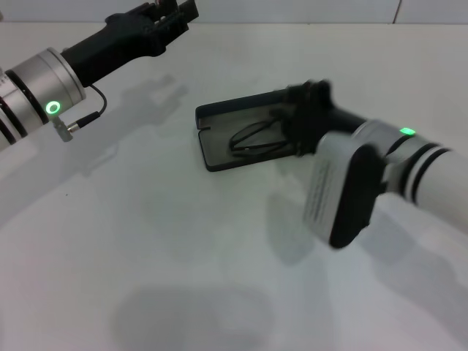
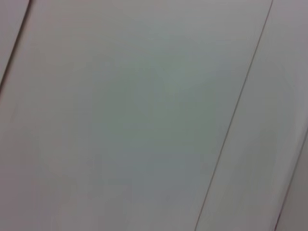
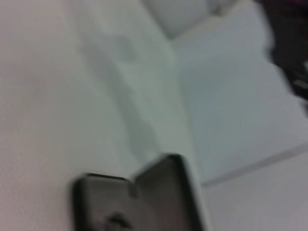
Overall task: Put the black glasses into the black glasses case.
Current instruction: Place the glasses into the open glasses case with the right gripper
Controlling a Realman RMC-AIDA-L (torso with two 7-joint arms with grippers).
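The black glasses case (image 1: 224,117) lies open on the white table, just right of the middle in the head view. The black glasses (image 1: 252,137) rest inside it, folded, on the grey lining. My right gripper (image 1: 303,117) hovers at the case's right end, right by the glasses, and blurs there. The right wrist view catches one end of the open case (image 3: 144,202) with its raised lid. My left gripper (image 1: 172,16) is held high at the far left, well away from the case. The left wrist view shows only a pale panelled surface.
The white table (image 1: 146,241) stretches in front of and left of the case. A white wall with a seam (image 1: 398,11) runs along the back edge. My right forearm (image 1: 365,183) reaches in from the lower right.
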